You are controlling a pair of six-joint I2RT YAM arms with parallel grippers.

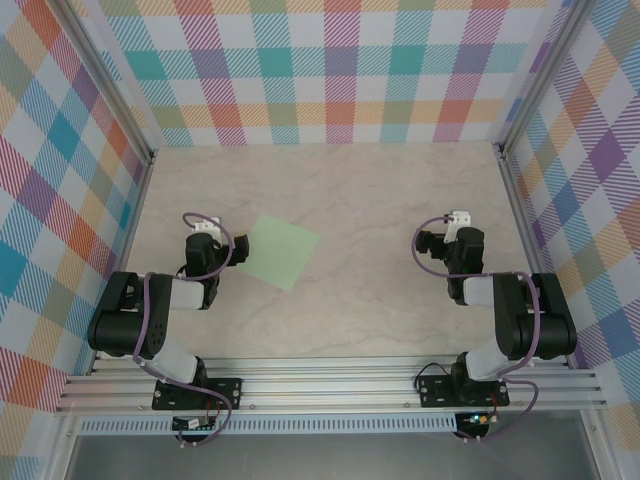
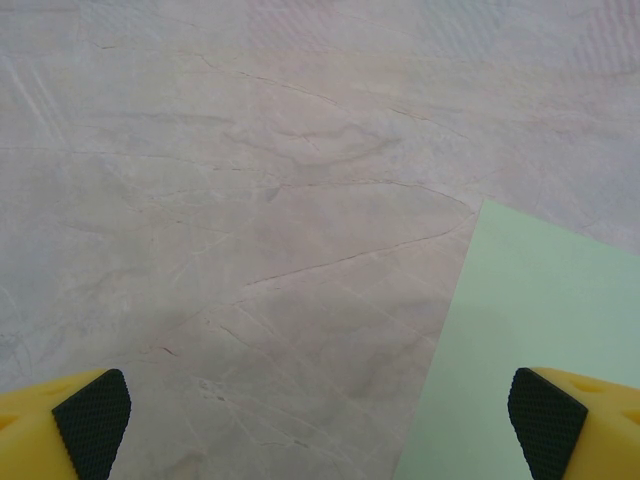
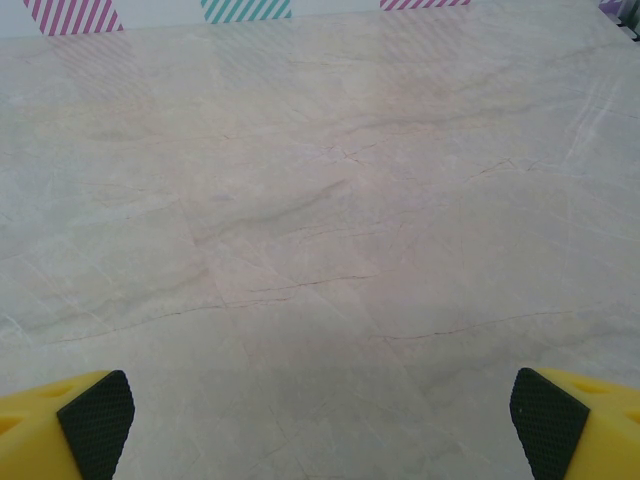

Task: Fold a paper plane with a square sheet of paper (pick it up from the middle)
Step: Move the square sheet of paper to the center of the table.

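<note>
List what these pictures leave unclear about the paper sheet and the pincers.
Left wrist view: the paper sheet runs off the right and bottom edges.
Top view: any faint creases on it are too small to tell.
Wrist views: fingers of the left pincer and right pincer are cut by the bottom edge.

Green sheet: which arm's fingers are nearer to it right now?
The left arm's fingers: the square sheet of paper lies flat just beside them, its corner in their wrist view. The right arm's fingers hang over the table, well apart from it.

Likely a lab — plaid walls (image 1: 340,70), aluminium rails (image 1: 330,385).
</note>
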